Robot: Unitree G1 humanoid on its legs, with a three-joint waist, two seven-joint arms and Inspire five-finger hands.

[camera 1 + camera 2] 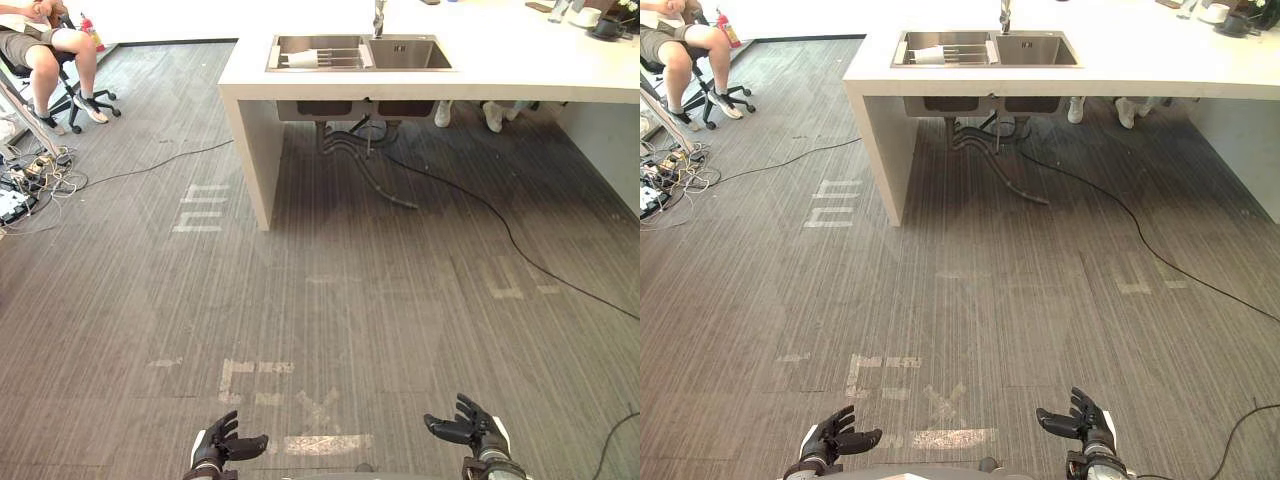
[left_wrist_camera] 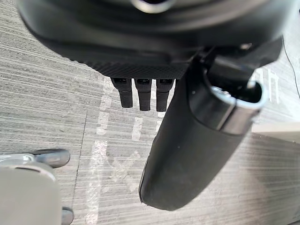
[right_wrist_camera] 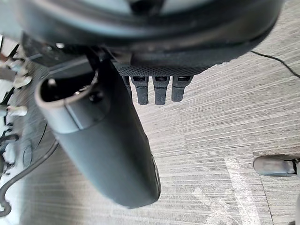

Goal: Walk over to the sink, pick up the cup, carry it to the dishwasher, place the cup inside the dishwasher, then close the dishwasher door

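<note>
1. While the cup [image 1: 300,60] lies on its side in the left basin of the sink [image 1: 360,69] at 12 o'clock, well apart from the robot, the walk-over looks barely begun.
2. Left hand [image 1: 222,445] at 7 o'clock and right hand [image 1: 468,428] at 5 o'clock: fingers loosely spread, holding nothing.
3. Risk: a black cable [image 1: 505,225] runs over the floor from under the counter toward 3 o'clock and could snag a foot on approach.
4. Risk: a cup on its side may roll under a sloppy reach, and the faucet [image 1: 379,18] crowds the basin.
5. Surface: white counter [image 1: 520,70], grey striped floor [image 1: 400,330], worn tape marks [image 1: 325,443].
6. Room: person [image 1: 50,45] seated at 10 o'clock, with a wire tangle [image 1: 40,175] nearby.
</note>
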